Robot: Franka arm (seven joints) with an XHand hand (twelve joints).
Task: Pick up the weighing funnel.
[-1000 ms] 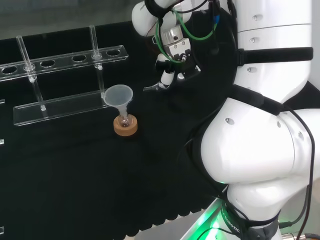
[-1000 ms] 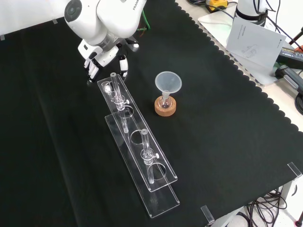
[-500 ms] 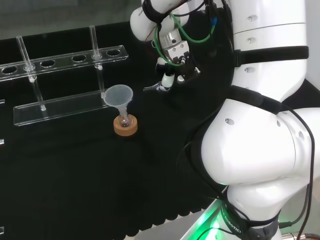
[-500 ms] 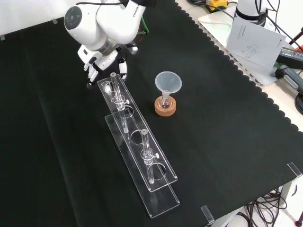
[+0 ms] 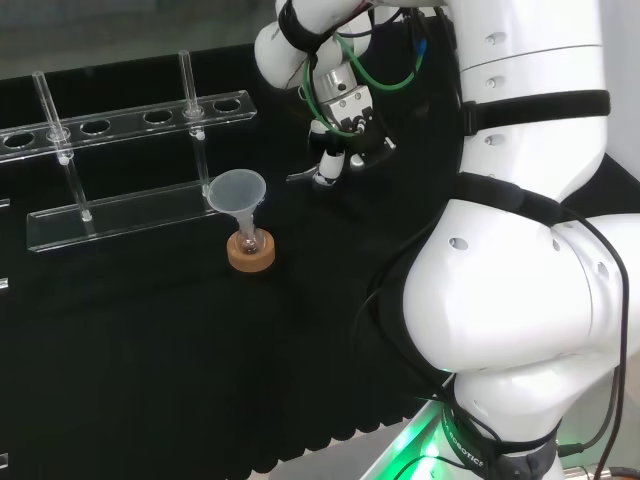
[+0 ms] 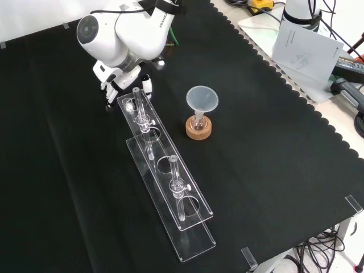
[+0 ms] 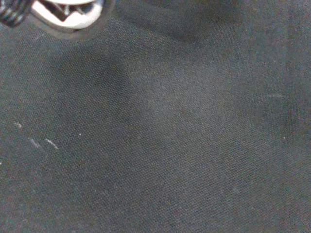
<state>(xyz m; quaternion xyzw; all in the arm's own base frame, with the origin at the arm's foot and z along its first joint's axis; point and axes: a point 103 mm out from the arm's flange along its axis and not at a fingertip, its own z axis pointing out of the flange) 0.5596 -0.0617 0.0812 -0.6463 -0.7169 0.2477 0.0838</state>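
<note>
1. Looking over the arm, head view: the hand hangs low over the black cloth; the small clear weighing funnel lies at its 8 o'clock, by the fingertips. The funnel on its cork ring stands at 7 o'clock.
2. Front view: fingers point down fairly straight, thumb apart, gripping nothing; the test tube rack starts at the hand's 5 o'clock.
3. Wrist view: cloth weave beside a white hand part.
</note>
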